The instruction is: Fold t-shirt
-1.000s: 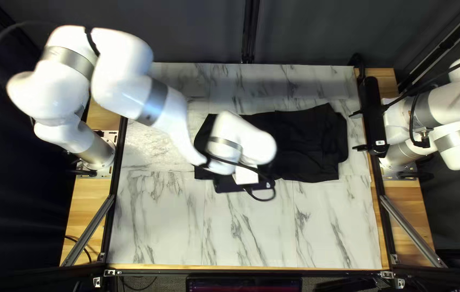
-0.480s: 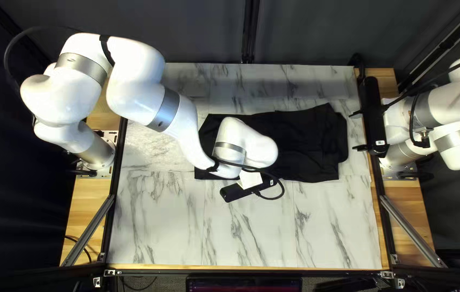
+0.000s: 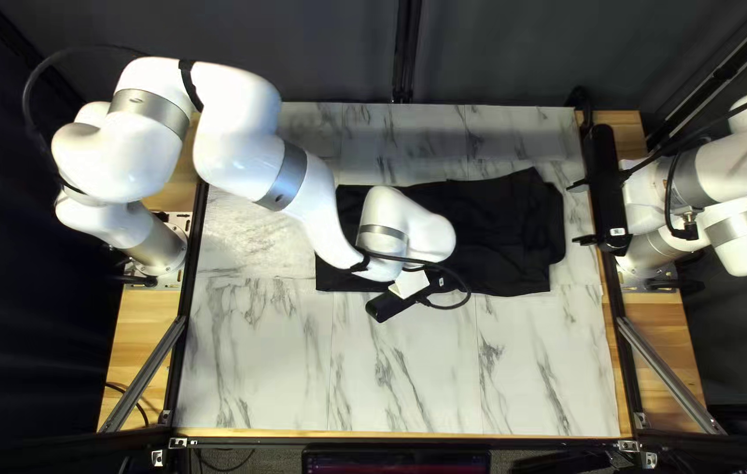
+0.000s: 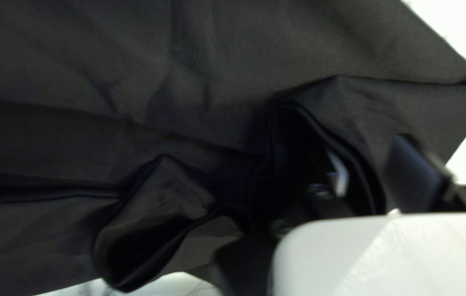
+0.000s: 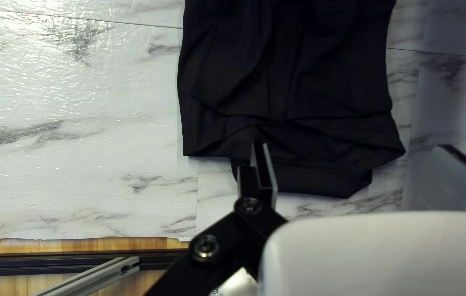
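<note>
In the top left view, the black t-shirt [image 3: 496, 228] lies on the marble-patterned desk [image 3: 409, 377], spread sideways across the middle and right of its far half. My left arm [image 3: 259, 171] reaches in from the desk's left side, its white links crossing above the cloth's left part. The left gripper [image 3: 387, 307] is tilted at the shirt's near edge, with a black cable [image 3: 452, 305] looping beside it. The right gripper [image 3: 573, 213] hangs by the desk's right edge, its fingers pointing toward the shirt's right end, near the cloth.

In the left wrist view, the left gripper is released, its two fingers standing apart around a raised fold [image 4: 367, 175] of the shirt. One finger is partly hidden in the dark hollow of that fold; the other stands outside it. A smaller open fold [image 4: 159, 205] rises beside the gripper.

In the right wrist view, the right gripper is released too, its fingers wide apart. The shirt lies ahead of it, creased lengthwise, with a narrow flap [image 5: 320, 181] sticking out from under its near end. Beside the gripper run the desk's wooden edge and a metal strut [image 5: 93, 277].
</note>
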`<action>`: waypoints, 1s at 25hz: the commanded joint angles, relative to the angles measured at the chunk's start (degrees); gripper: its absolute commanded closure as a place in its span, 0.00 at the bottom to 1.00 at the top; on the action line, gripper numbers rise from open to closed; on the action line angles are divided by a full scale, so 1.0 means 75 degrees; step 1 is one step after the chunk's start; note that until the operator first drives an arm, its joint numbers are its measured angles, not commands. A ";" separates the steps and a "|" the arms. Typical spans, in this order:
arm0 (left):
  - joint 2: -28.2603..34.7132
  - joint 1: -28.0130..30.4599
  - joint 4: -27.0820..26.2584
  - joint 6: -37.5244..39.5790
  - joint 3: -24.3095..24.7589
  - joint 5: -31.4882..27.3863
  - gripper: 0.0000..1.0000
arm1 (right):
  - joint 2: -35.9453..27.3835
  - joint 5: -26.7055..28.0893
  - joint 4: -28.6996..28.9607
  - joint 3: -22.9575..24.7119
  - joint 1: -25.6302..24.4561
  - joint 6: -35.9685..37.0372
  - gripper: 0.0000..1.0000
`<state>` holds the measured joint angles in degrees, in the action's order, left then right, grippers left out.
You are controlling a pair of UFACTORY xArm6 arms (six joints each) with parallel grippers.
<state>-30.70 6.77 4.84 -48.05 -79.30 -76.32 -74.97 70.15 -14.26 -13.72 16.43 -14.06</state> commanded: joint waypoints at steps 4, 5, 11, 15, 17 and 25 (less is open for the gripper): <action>0.0645 0.0192 -0.0027 -0.0631 0.0670 0.0660 1.00 | 0.0000 0.0000 0.0000 0.0000 0.0000 0.0000 0.00; 0.0823 0.0205 -0.0047 -0.0851 0.0877 0.0871 1.00 | 0.0000 0.0000 0.0000 0.0000 0.0000 0.0000 0.00; 0.1839 0.0247 -0.0222 -0.2101 0.1938 0.1851 1.00 | 0.0000 0.0000 0.0000 0.0000 0.0000 0.0000 0.00; 0.2325 0.0261 -0.0330 -0.2754 0.2348 0.2169 1.00 | 0.0000 0.0000 0.0000 0.0000 0.0000 0.0000 0.00; 0.2504 0.0290 -0.0381 -0.2993 0.2462 0.2260 1.00 | 0.0000 0.0000 0.0000 0.0000 0.0000 0.0000 0.00; 0.2784 0.0384 -0.0594 -0.3688 0.2767 0.2711 1.00 | 0.0000 0.0000 0.0000 0.0000 0.0000 0.0000 0.00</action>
<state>-10.04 9.49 0.84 -74.59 -58.92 -56.76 -74.97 70.15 -14.26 -13.72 16.43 -14.06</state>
